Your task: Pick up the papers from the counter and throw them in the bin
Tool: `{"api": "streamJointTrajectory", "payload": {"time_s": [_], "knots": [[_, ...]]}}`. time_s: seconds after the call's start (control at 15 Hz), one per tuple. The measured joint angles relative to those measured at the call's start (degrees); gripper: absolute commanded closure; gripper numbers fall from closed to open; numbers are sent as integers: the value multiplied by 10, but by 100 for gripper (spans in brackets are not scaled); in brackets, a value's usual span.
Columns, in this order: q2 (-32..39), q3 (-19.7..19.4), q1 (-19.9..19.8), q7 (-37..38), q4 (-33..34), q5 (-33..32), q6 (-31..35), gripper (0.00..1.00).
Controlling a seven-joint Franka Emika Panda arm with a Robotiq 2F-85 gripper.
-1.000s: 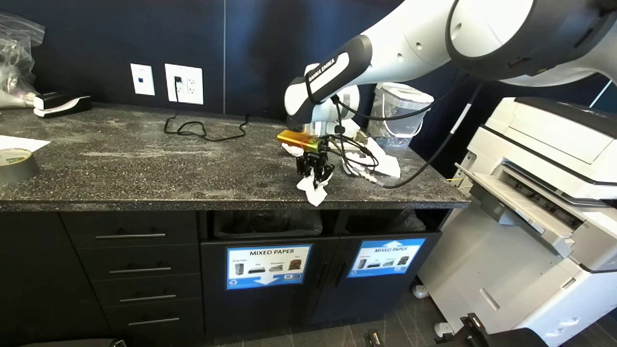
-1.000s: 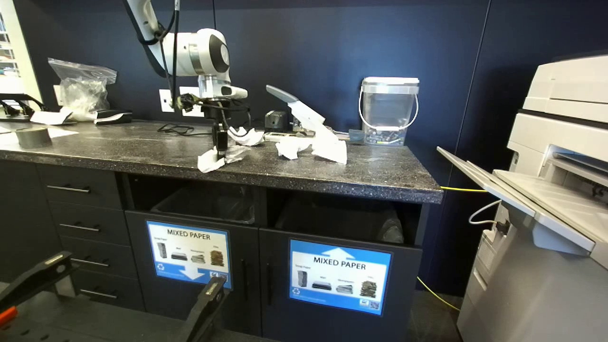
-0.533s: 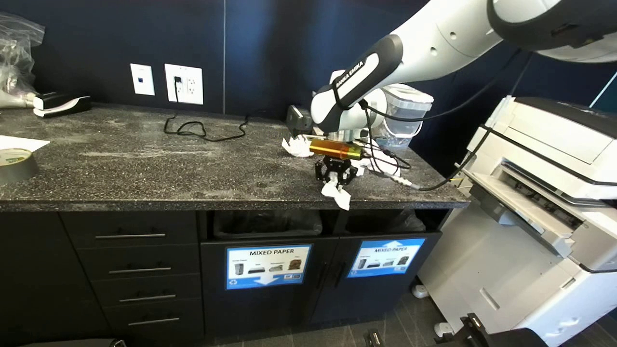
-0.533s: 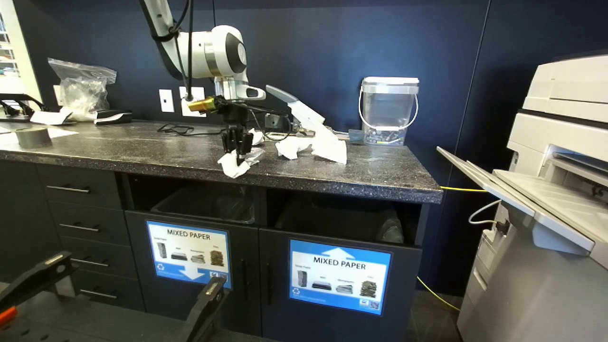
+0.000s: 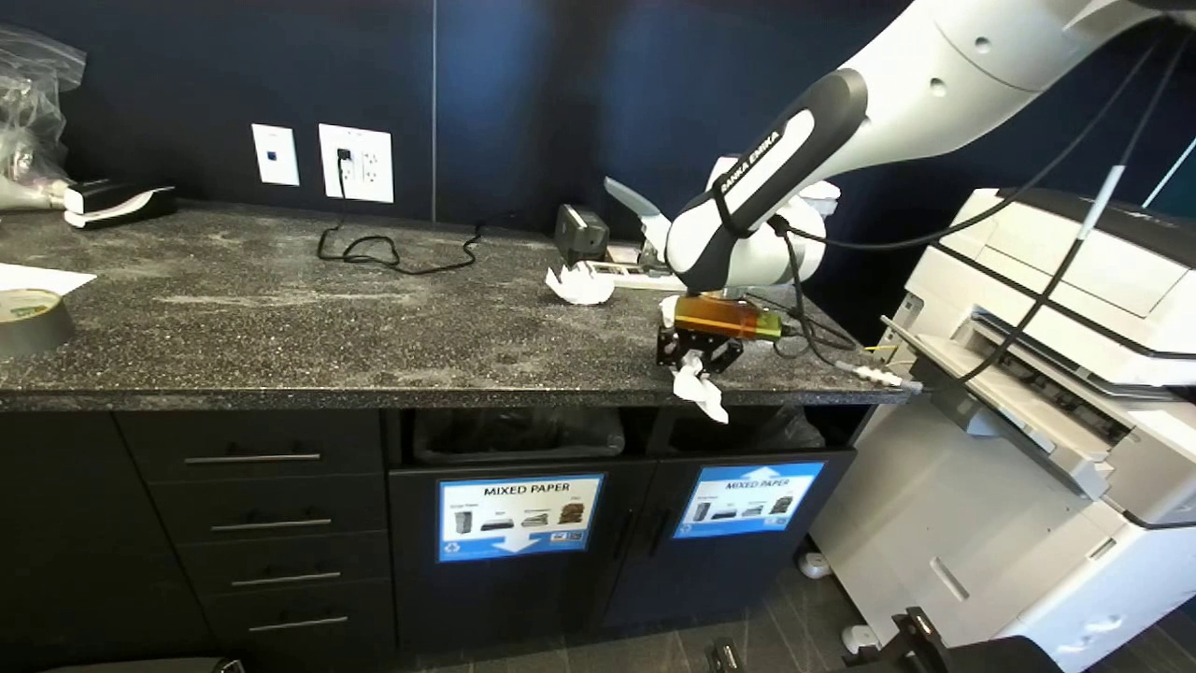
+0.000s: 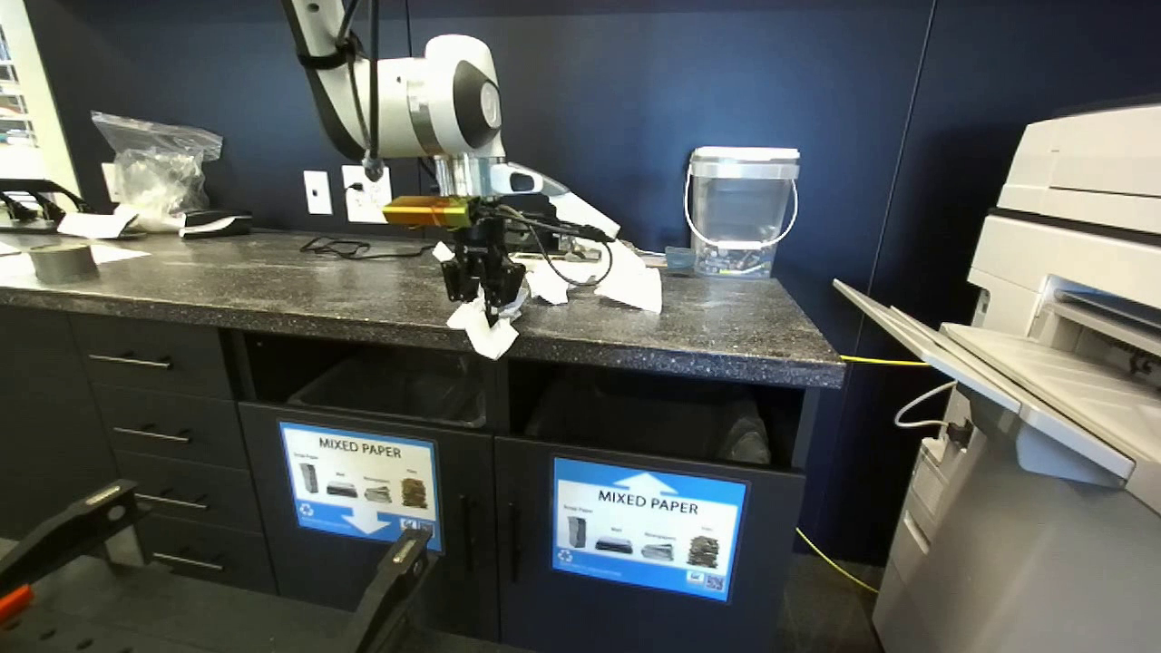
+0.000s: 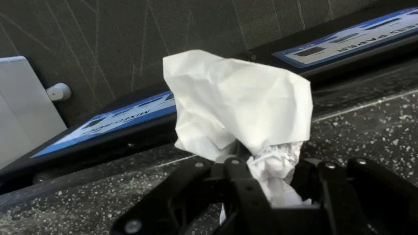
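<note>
My gripper (image 5: 693, 365) is shut on a crumpled white paper (image 6: 487, 336), just above the front edge of the dark speckled counter (image 6: 726, 317). The paper hangs down and overlaps that edge in both exterior views. In the wrist view the held paper (image 7: 241, 98) spreads out beyond the gripper (image 7: 267, 166), pinched between the fingers. More crumpled papers lie on the counter behind: one paper (image 5: 579, 285) at the back, another paper (image 6: 547, 283) and a folded paper (image 6: 632, 286), partly hidden by the arm in an exterior view. The bin (image 6: 749, 442) is below the counter, above the mostly blue label.
A similar opening (image 6: 435, 422) with a whiter label sits beside the bin. A translucent tub (image 6: 744, 209) stands at the counter's end, with a large printer (image 6: 1079, 181) beyond. A grey-handled white tool (image 6: 585, 218), black cable (image 5: 374, 252) and tape roll (image 5: 37, 322) are also on the counter.
My gripper has moved rightward and toward the counter's front edge with the paper held in it. The back paper and small black box are now uncovered in an exterior view.
</note>
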Motion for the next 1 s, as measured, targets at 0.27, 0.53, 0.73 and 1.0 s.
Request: {"api": "streamJointTrajectory", "payload": {"time_s": [0.27,0.53,0.73,1.0], "knots": [[-24,-1,-20,-58,-71,3,99,84],[-32,1,-37,-107,-129,13,189,86],[-25,3,-48,-144,-165,14,239,85],[9,-2,-52,-173,-194,14,313,84]]}}
